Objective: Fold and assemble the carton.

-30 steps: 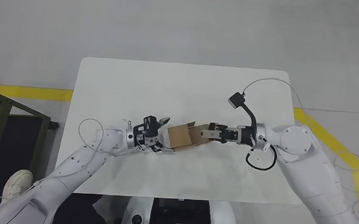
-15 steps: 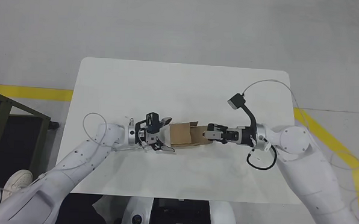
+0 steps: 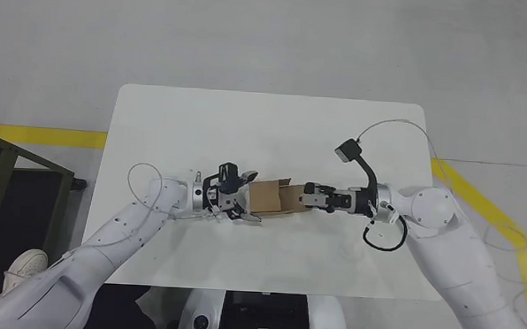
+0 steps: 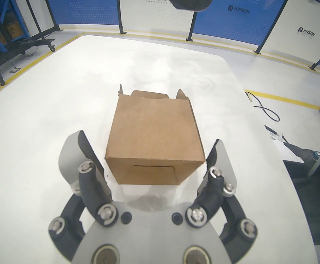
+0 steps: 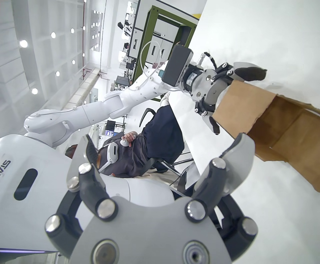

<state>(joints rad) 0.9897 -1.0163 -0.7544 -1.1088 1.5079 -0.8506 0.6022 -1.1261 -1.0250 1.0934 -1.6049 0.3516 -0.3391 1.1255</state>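
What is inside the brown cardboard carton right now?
Through the open end of the brown cardboard carton, the right wrist view shows bare inner walls and flaps, nothing loose. The deeper part is hidden under its top panel.

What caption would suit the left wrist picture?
Open left gripper flanking the near end of a brown carton on a white table.

I've slid the left end effector (image 3: 247,197) toward 3 o'clock across the surface (image 3: 177,125), closing the gap to the carton (image 3: 266,198). A second ago it already sat close to the carton; now its spread fingers (image 4: 75,150) flank the closed end.
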